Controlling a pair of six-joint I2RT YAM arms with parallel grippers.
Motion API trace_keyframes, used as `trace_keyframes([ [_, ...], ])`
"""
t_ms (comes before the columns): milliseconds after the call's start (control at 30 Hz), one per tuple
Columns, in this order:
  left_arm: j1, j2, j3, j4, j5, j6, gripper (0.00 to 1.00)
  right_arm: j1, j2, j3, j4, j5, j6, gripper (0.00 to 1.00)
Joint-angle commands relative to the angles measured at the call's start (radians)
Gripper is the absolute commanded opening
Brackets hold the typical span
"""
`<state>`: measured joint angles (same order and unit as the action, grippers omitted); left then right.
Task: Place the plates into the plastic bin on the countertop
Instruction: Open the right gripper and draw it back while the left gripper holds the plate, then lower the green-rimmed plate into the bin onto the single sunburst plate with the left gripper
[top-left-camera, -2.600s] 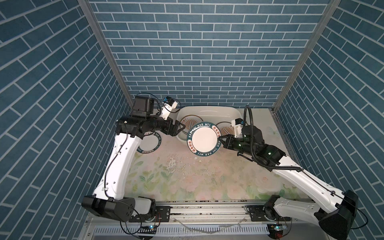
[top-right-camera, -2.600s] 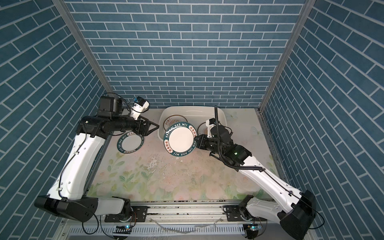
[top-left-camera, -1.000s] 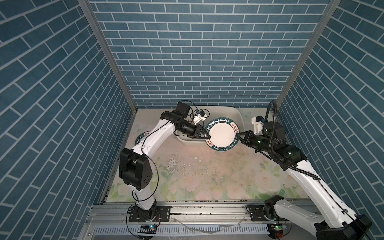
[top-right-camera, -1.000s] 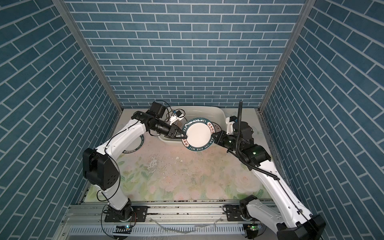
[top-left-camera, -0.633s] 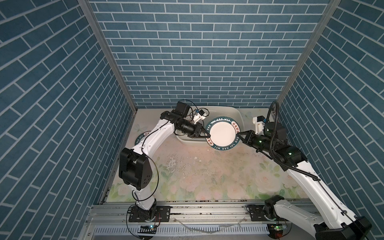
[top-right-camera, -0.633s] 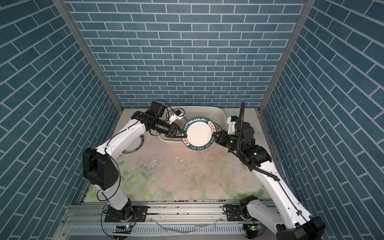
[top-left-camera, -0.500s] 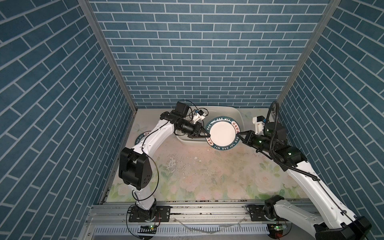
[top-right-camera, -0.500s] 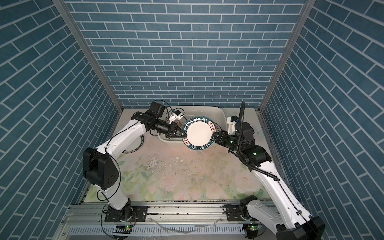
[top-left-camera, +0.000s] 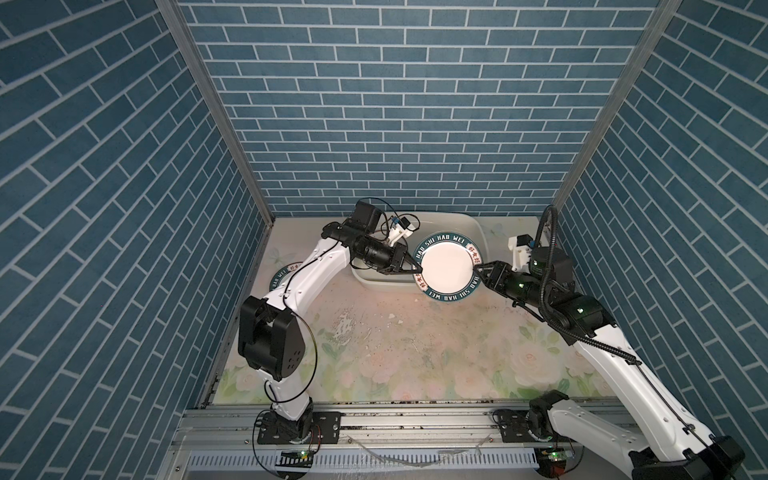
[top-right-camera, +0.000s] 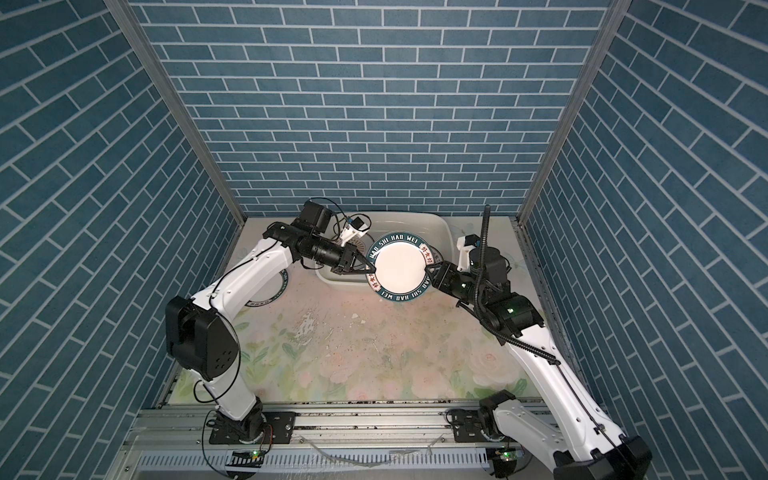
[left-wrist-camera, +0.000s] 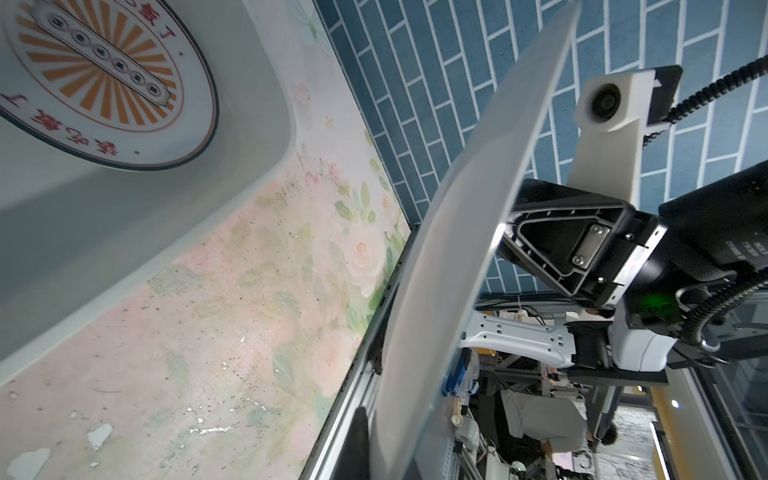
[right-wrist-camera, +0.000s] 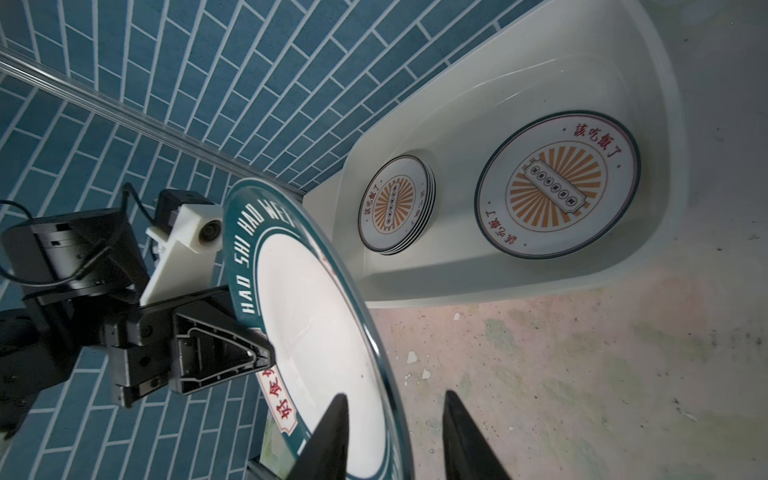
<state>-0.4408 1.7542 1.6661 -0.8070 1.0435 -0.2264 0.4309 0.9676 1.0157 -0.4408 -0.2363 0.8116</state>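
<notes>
A white plate (top-left-camera: 446, 272) (top-right-camera: 401, 272) with a teal lettered band hangs tilted over the front right of the plastic bin (top-left-camera: 469, 220) (top-right-camera: 441, 223). My left gripper (top-left-camera: 417, 275) (top-right-camera: 370, 275) (left-wrist-camera: 382, 449) is shut on its left rim; one finger is hidden behind the plate (left-wrist-camera: 457, 249). My right gripper (top-left-camera: 478, 275) (top-right-camera: 428, 277) (right-wrist-camera: 395, 440) is open, its fingers spread on either side of the plate's (right-wrist-camera: 316, 324) right rim. In the bin lie a sunburst plate (right-wrist-camera: 557, 185) (left-wrist-camera: 99, 79) and a small stack of plates (right-wrist-camera: 397, 210). Another teal-banded plate (top-left-camera: 279, 279) (top-right-camera: 275, 297) lies on the countertop (top-left-camera: 415, 340), partly under the left arm.
The bin stands against the blue brick back wall (top-left-camera: 395, 124). Brick side walls close in both sides. White flakes and worn patches (top-left-camera: 345, 328) mark the middle of the countertop. A metal rail (top-left-camera: 395, 424) runs along the front edge.
The left arm swung in from the left and its gripper shut on the plate's left rim. The right gripper, shut on the right rim until now, has spread its jaws.
</notes>
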Motion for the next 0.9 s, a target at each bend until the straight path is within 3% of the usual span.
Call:
trace_keyframes([
  [0,0.002,-0.001,0.055,-0.042,-0.063,0.067,0.0,-0.006,-0.05,0.049,-0.071,0.098,-0.012,0.42],
  [167,0.009,0.038,0.163,-0.094,-0.115,0.095,0.0,-0.023,-0.082,0.111,-0.186,0.18,-0.043,0.43],
  [367,0.02,0.152,0.344,-0.14,-0.148,0.093,0.0,-0.034,-0.143,0.117,-0.247,0.186,-0.032,0.43],
  [600,0.02,0.308,0.504,-0.062,-0.238,0.045,0.0,-0.035,-0.22,0.055,-0.294,0.197,0.021,0.43],
  [867,0.02,0.496,0.588,0.023,-0.252,-0.014,0.0,-0.035,-0.297,-0.019,-0.36,0.215,0.072,0.43],
])
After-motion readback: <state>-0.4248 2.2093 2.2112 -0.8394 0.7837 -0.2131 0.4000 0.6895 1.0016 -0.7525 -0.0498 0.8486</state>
